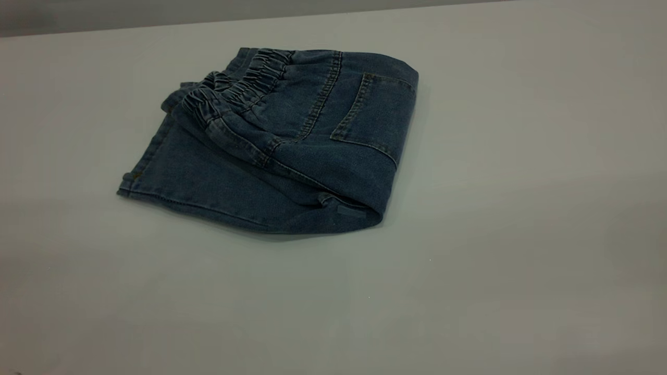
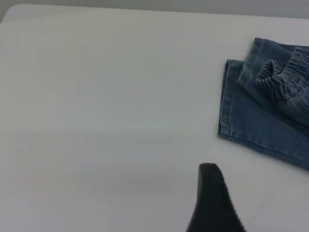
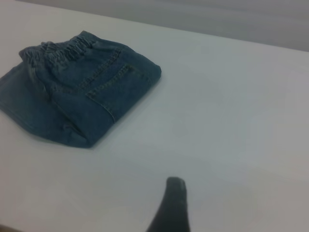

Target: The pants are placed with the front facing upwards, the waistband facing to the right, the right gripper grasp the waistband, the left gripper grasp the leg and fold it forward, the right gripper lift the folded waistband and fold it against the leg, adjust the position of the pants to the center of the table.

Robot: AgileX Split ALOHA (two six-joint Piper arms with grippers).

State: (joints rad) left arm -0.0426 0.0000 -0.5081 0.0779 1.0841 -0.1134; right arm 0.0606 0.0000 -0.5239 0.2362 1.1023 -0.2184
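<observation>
Table (image 1: pixel 521 234): white. Pants (image 1: pixel 292 156) folded into a compact bundle, nearer the far edge, back pocket (image 1: pixel 375 112) up, waistband (image 1: pixel 245 83) on top. Left gripper (image 2: pixel 212 203) and right gripper (image 3: pixel 170 205) off the cloth; jaw state cannot be told.

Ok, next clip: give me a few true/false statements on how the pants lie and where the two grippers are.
1. The pants lie folded on the table, with a patch back pocket facing up. True.
2. The right gripper is clamped on the waistband. False: it is off the cloth, over bare table, apart from the pants.
3. The gathered waistband lies on top of the fold, in plain sight. True.
4. The left gripper holds a leg hem. False: it touches no cloth; the pants lie apart from it.
5. A second garment lies beside the pants. False: only the pants are on the table.
</observation>
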